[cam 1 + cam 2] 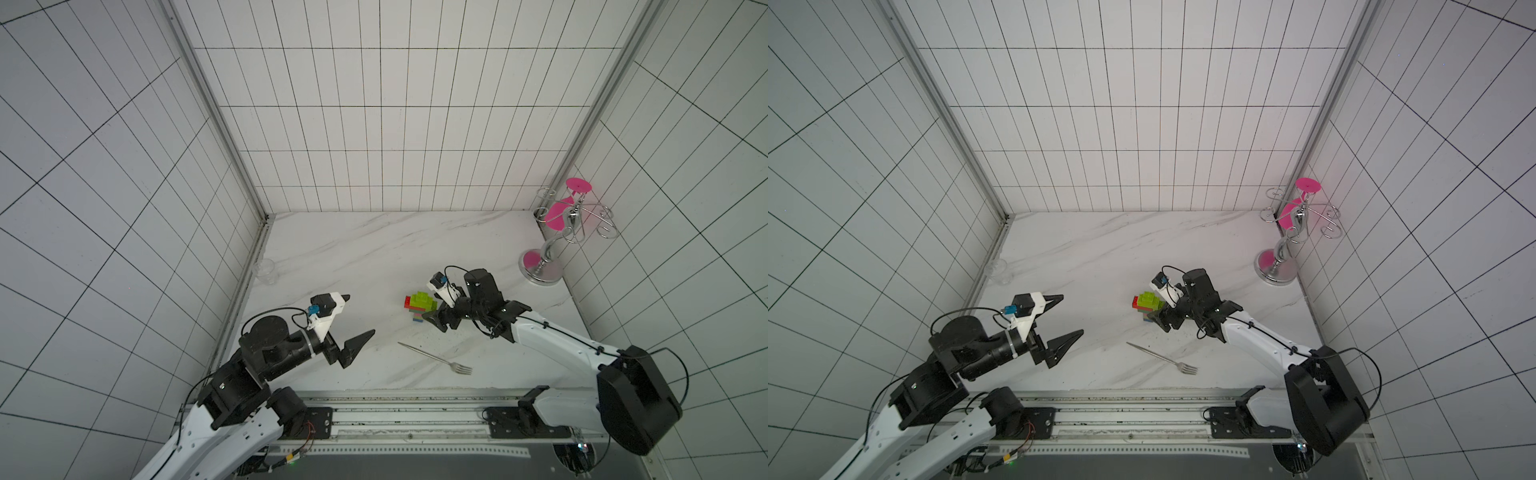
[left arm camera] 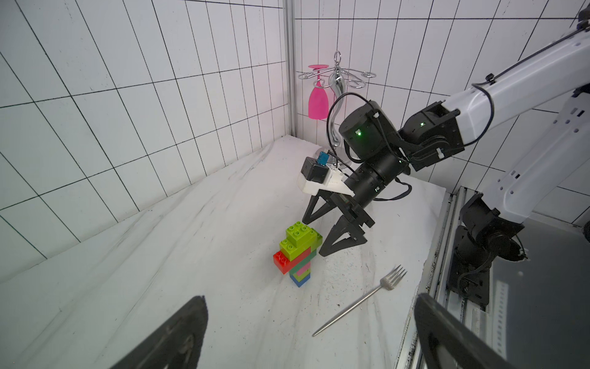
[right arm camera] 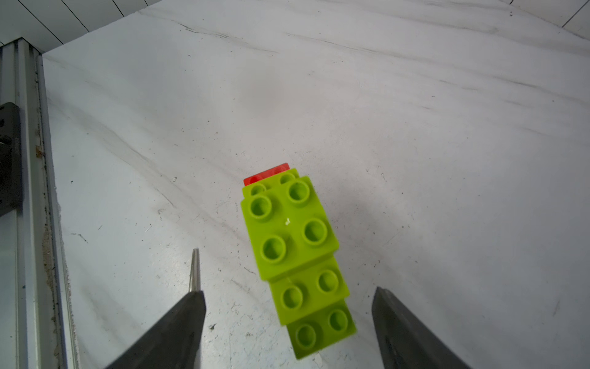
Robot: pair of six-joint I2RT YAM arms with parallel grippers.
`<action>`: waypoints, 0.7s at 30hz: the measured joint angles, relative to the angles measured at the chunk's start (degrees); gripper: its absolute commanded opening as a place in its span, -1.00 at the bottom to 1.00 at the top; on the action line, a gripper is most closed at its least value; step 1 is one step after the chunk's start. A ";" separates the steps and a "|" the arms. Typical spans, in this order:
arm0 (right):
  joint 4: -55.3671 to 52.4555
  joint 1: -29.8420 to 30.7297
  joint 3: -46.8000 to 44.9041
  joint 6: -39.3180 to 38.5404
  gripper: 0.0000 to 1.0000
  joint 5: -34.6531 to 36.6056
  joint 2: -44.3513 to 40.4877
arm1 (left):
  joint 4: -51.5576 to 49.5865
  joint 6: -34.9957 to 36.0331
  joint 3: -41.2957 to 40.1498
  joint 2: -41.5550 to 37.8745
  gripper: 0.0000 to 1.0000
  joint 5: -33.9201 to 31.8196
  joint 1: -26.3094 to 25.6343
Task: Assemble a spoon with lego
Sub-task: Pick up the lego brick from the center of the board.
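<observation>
Right wrist cam: R gripper [image 3: 287, 290] jaws apart by upright spoon [image 3: 290, 230]; L gripper [image 1: 360, 314] wide open.

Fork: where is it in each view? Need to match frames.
Top view: fork low centre, lying flat.
Top view: fork, same place.
Left wrist: whole fork, beside the lego spoon.
Right wrist: only its handle tip shows.
Shared landmark: the lego spoon, in all four.

White tiled walls [image 1: 374, 124] with dark grout enclose a white marble-patterned tabletop [image 1: 353, 257] under dim, even light.
</observation>
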 measured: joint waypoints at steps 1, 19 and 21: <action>0.00 0.00 0.83 -0.96 0.59 -0.04 1.16 | -0.52 -0.04 -0.48 -0.79 0.98 -0.02 0.00; -7.15 -0.13 11.39 -7.10 -0.40 -6.56 8.15 | -4.39 0.72 -2.40 -4.48 0.98 -1.25 0.00; -9.42 -0.66 13.79 -6.84 -0.40 -8.09 9.64 | -4.61 0.72 -2.40 -4.94 0.98 -1.60 0.00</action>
